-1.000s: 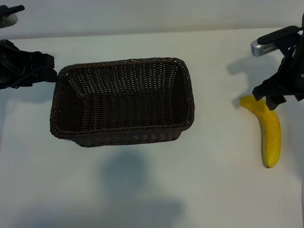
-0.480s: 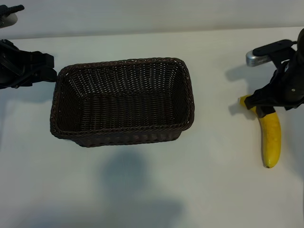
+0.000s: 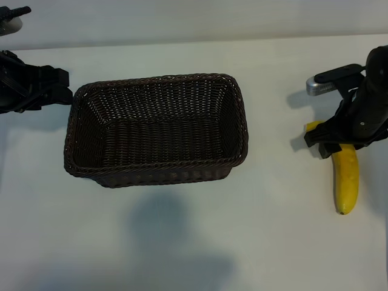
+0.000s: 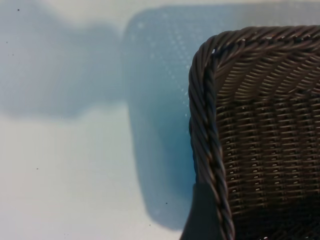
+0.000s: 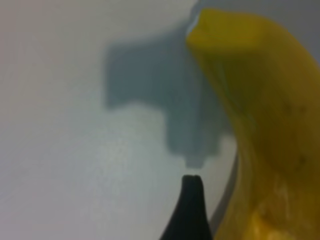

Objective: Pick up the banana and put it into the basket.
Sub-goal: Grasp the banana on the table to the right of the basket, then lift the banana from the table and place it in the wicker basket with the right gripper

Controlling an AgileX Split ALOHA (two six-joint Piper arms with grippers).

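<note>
Hovering low over the stem end of the banana (image 3: 345, 179), the right gripper (image 3: 332, 143) points straight down at the table (image 3: 182, 242), its jaws spread wide and closed on nothing. That pose makes sense for a top-down grasp: with the fingers apart, they can straddle the fruit's narrow width before they close. In the right wrist view the banana (image 5: 260, 125) fills one side of the picture, and a single dark fingertip (image 5: 189, 210) stands just beside it on the bare table, so one finger looks set to pass down alongside the fruit; whether it touches the skin I cannot tell.

The banana lies flat at the far right of the table, well apart from the basket (image 3: 154, 85), with its length running from far to near and its stem end tucked under the gripper. The basket sits left of centre, mouth up and with nothing in it, so it can take the fruit from above.

The left gripper (image 3: 57, 88) waits just beside the basket's left rim, jaws wide and holding nothing. Its wrist view shows only a braided corner of the basket (image 4: 210, 125). It appears idle, as the banana lies on the other arm's side.
</note>
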